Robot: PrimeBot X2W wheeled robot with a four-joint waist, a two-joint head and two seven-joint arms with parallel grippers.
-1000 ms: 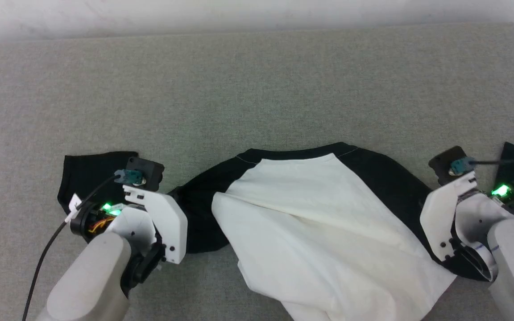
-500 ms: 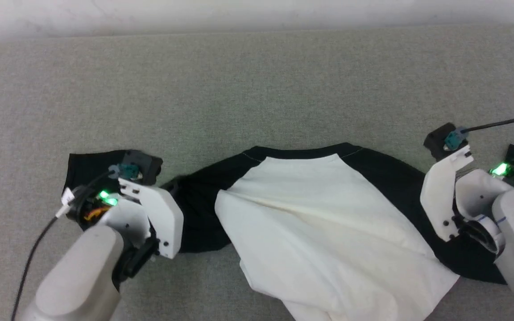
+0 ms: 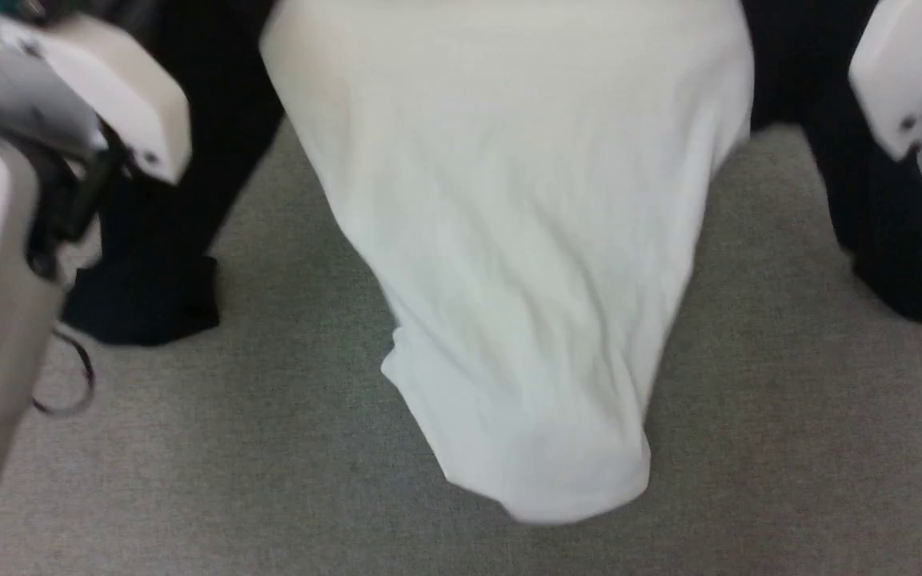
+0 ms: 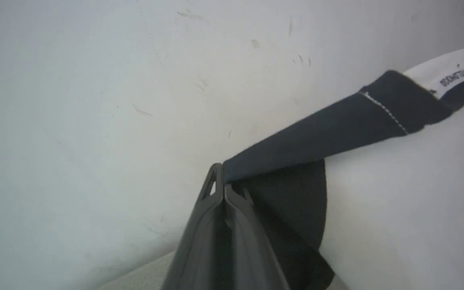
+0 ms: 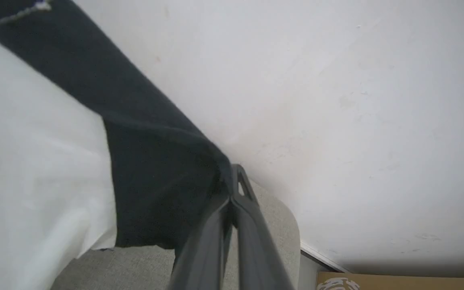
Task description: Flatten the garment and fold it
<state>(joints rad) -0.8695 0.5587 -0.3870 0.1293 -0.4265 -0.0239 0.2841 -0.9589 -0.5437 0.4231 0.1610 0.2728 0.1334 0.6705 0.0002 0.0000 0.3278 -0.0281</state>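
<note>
The garment hangs in the air, held up by both shoulders. Its white body drapes down the middle of the head view, the lower edge just over the table. The black sleeves dangle at the left and at the right. In the left wrist view my left gripper is shut on the black shoulder cloth, with a white neck label beyond it. In the right wrist view my right gripper is shut on the other black shoulder. My pale wrists show at the head view's top corners.
The grey fabric-covered table lies below the hanging cloth. A white wall stands close behind it. The table's rounded corner and a cardboard box on the floor show in the right wrist view.
The right gripper has shut on the right shoulder. Both arms have risen and lifted the garment off the table, so it now hangs. The head view has shifted too.
</note>
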